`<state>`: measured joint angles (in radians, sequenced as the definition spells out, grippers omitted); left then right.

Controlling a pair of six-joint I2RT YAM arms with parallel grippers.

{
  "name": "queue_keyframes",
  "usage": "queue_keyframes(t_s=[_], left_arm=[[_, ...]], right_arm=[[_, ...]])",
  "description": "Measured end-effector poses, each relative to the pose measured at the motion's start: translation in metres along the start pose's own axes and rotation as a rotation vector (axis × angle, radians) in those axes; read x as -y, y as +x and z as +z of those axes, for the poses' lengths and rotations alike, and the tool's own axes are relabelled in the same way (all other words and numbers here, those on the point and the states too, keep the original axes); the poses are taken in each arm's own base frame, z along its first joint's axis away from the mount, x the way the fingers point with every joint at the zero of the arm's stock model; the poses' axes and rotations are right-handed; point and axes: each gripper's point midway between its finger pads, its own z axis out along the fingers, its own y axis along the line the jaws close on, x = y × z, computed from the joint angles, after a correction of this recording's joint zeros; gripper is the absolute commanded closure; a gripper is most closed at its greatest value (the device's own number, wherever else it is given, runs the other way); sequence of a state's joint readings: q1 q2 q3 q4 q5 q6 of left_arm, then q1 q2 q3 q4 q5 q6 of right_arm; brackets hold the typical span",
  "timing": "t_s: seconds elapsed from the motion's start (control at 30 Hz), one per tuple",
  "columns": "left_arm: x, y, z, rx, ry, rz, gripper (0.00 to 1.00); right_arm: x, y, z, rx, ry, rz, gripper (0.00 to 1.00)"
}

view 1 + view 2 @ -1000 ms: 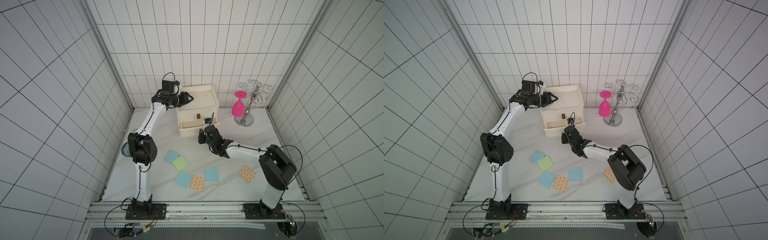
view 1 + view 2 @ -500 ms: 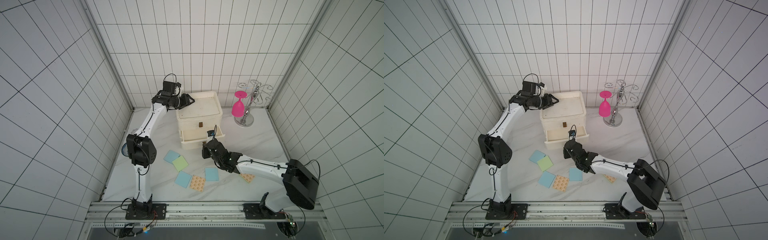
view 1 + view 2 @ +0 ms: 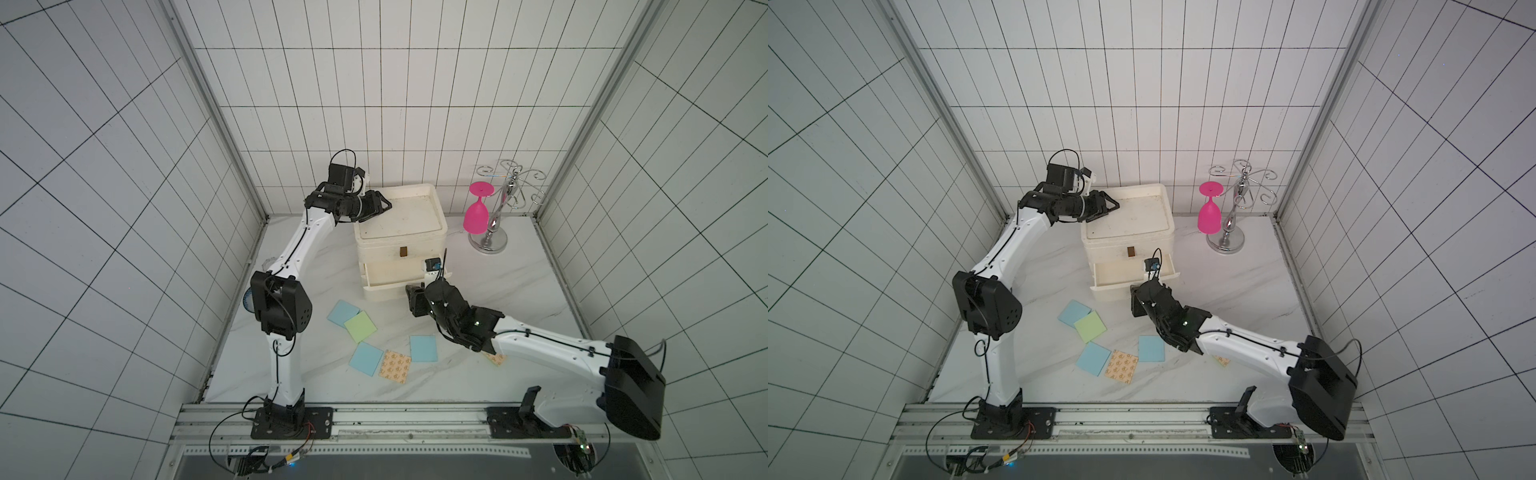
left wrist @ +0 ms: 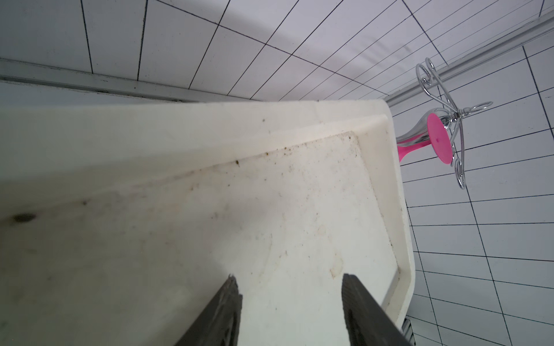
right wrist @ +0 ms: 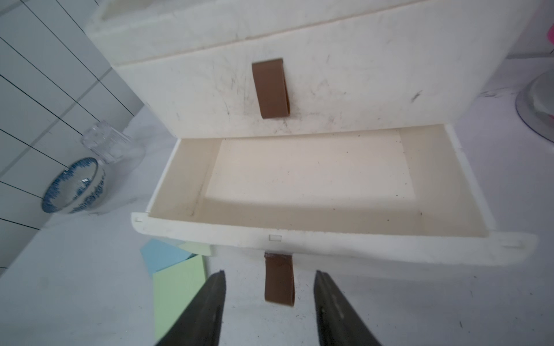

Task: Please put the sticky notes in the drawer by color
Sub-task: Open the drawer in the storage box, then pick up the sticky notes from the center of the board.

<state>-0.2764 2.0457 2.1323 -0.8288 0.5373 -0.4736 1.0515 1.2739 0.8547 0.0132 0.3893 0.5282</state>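
At the back of the marble table (image 3: 519, 299), the drawer (image 3: 399, 239): off-white, middle tray (image 5: 311, 179) slid forward with its pale floor in full view, top front shut above it. Hanging from the tray's front, a brown handle (image 5: 279, 278), framed by the two fingers of the right gripper (image 5: 269, 271) with a gap on either side (spread, clamps nothing). On the tabletop in front of the chest, six of the sticky notes in both top views: a blue pad (image 3: 343, 312) overlapped at one corner by a green pad (image 3: 360, 326), near the right gripper and on its left; closer to the base rail, a second blue pad (image 3: 366, 358) touching a tan pad (image 3: 395, 365), with a third blue pad (image 3: 423, 348) just beside that; a second tan pad (image 3: 496, 358) mostly hidden beneath the right forearm. Over the chest's rear left corner, well apart from every pad, the left gripper (image 4: 289, 276): hovers with fingers apart above the stained top, holds nothing (contact with the surface unclear). Off to the right, a pink glass (image 3: 475, 218) upside down on a chrome rack (image 3: 488, 243); behind the left arm, a blue-and-white bowl (image 5: 72, 187) beside a clear glass (image 5: 111, 143).
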Motion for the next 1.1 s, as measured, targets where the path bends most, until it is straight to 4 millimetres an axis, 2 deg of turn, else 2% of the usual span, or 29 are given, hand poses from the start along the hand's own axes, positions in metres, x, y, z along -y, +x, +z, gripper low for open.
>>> queue_keyframes(t_s=[0.07, 0.13, 0.23, 0.3, 0.4, 0.5, 0.63, 0.73, 0.8, 1.1], left_arm=[[0.002, 0.003, -0.007, -0.006, -0.009, -0.004, 0.42], [0.008, 0.006, -0.018, -0.002, -0.012, 0.000, 0.42], [0.023, 0.011, -0.044, 0.020, -0.004, 0.015, 0.42], [0.032, 0.021, -0.065, 0.038, 0.003, 0.027, 0.42], [0.043, 0.046, -0.089, 0.053, 0.022, 0.051, 0.42], [0.047, 0.077, -0.098, 0.037, 0.037, 0.065, 0.42], [0.035, 0.112, -0.088, -0.022, 0.027, 0.054, 0.42], [0.023, 0.133, -0.075, -0.075, 0.008, 0.038, 0.42], [0.022, 0.143, -0.069, -0.102, 0.003, 0.036, 0.42], [0.072, 0.184, -0.053, -0.182, 0.084, 0.136, 0.42]], right_arm=[[0.009, -0.014, -0.020, 0.016, 0.001, 0.037, 0.28], [0.027, -0.022, -0.037, 0.015, 0.028, 0.092, 0.23], [0.074, -0.019, -0.061, -0.030, 0.141, 0.192, 0.21], [0.106, -0.005, -0.081, -0.072, 0.243, 0.262, 0.20], [0.134, 0.029, -0.106, -0.135, 0.331, 0.332, 0.19], [0.157, 0.069, -0.124, -0.211, 0.406, 0.380, 0.19], [0.174, 0.106, -0.130, -0.314, 0.507, 0.405, 0.18], [0.183, 0.125, -0.129, -0.369, 0.577, 0.406, 0.15], [0.192, 0.138, -0.130, -0.400, 0.628, 0.415, 0.14], [0.216, 0.165, -0.135, -0.407, 0.751, 0.520, 0.08]])
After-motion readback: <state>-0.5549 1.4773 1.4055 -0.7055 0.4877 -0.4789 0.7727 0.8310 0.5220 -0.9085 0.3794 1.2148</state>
